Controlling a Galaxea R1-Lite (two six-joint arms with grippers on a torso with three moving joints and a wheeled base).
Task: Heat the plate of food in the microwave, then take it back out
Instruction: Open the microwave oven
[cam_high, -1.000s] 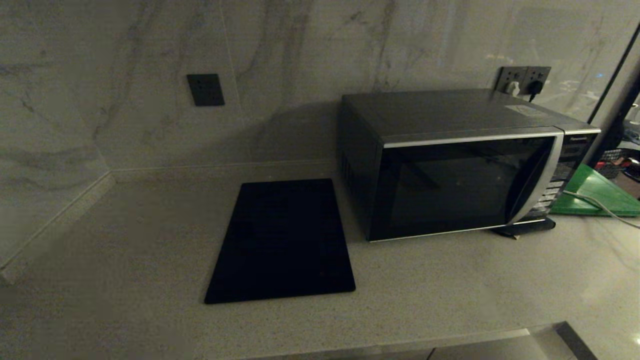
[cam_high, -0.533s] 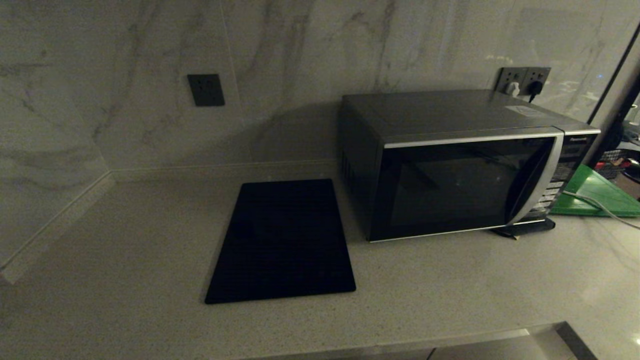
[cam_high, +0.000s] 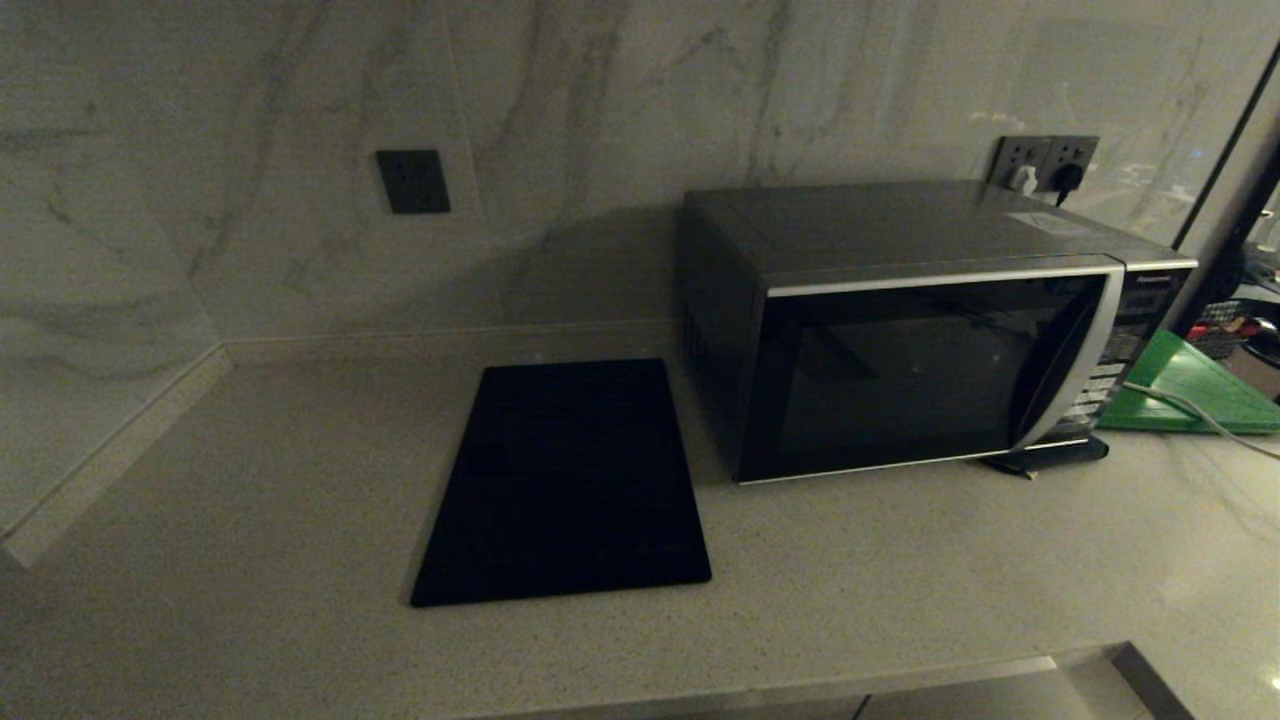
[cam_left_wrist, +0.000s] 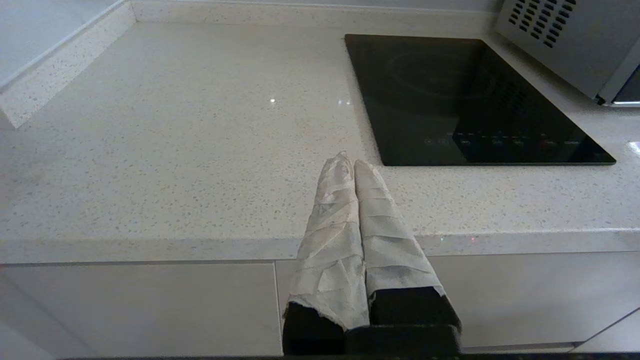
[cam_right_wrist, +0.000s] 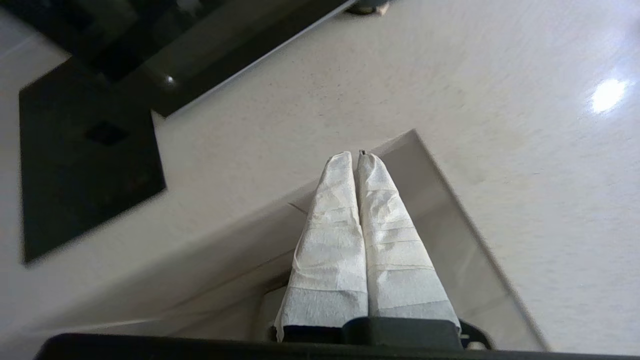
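Head view: microwave stands on the worktop, door closed, just right of the black induction cooktop; neither arm visible. The plate of food appears in no view, presumably inside; judged next step is opening the door, best approached squarely, without shoving the oven. A brand mark sits atop the button panel, too small to read. Left wrist view: left gripper parked at the worktop edge, padded jaws pressed together, empty. Right wrist view: right gripper above the worktop corner, jaws pressed together, holding nothing
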